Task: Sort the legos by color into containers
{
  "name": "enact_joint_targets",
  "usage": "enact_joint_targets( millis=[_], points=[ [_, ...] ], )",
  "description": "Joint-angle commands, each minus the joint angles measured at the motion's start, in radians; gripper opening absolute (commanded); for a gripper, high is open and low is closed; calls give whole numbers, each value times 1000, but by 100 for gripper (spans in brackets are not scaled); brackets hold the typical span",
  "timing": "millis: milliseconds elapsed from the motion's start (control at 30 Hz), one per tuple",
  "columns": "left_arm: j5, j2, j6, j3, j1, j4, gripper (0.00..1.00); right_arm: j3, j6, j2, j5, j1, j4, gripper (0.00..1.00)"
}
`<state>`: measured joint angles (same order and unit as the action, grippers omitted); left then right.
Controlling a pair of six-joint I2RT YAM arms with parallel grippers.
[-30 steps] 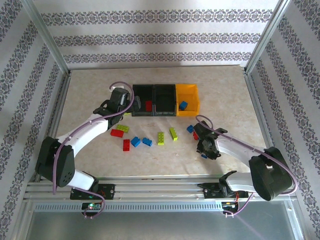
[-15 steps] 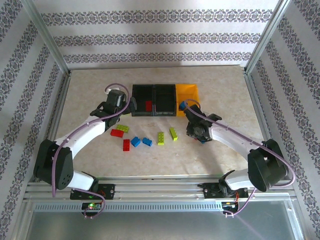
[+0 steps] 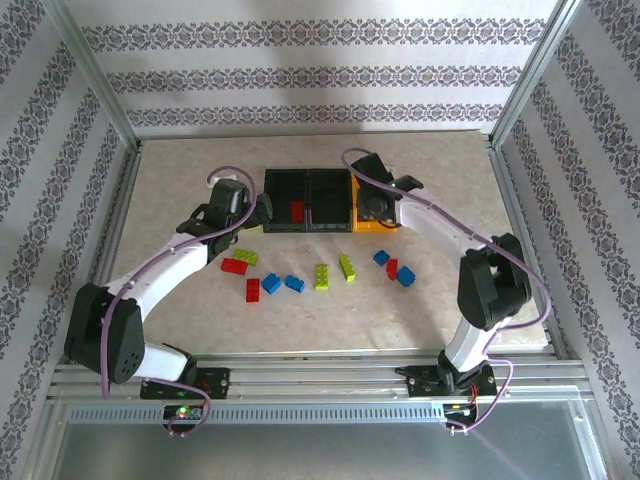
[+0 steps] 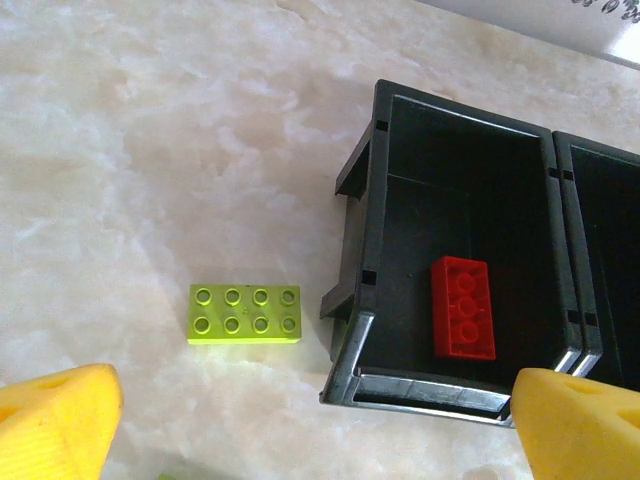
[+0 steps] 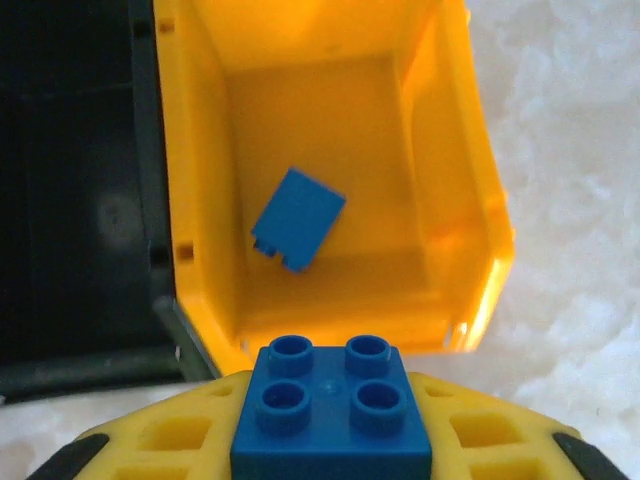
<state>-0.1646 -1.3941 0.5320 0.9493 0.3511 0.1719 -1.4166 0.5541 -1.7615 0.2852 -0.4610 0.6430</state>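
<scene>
Since a second ago, the right gripper (image 3: pixel 375 207) is swinging away from the table near its own base and is now hanging over the yellow bin (image 5: pixel 470 190). It is pinching a small blue brick (image 5: pixel 330 410) between its nearly closed fingers, with the four bumps facing the wrist camera. Just past that brick, down on the floor of the yellow bin, a second blue brick (image 5: pixel 298 218) is lying a bit crooked. To this gripper's left, the middle black bin (image 3: pixel 330 200) is sitting right against the yellow one. The left gripper (image 3: pixel 257 212) is staying close to where it was. It is hovering with its yellow fingers (image 4: pixel 55 425) spread very wide and is holding nothing. Ahead of those fingers, a lime brick (image 4: pixel 245 313) is lying on the table (image 3: pixel 450 190), just beside the left black bin (image 4: pixel 365 200). A red brick (image 4: pixel 463 307) is lying inside that bin. Behind both grippers, closer to the arm bases, the loose bricks (image 3: pixel 322 276) are lying scattered in red, blue and lime.
</scene>
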Motion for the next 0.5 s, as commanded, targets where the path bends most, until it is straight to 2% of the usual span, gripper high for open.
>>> enact_joint_targets(
  millis=[0, 233, 467],
  points=[
    [4, 30, 13, -15, -14, 31, 100, -89, -83, -78, 11, 34, 20, 25],
    [4, 42, 15, -21, -17, 51, 100, -222, -133, -237, -39, 89, 30, 25],
    [8, 56, 20, -45, -19, 61, 100, -277, -163, -314, -48, 113, 40, 26]
  ],
)
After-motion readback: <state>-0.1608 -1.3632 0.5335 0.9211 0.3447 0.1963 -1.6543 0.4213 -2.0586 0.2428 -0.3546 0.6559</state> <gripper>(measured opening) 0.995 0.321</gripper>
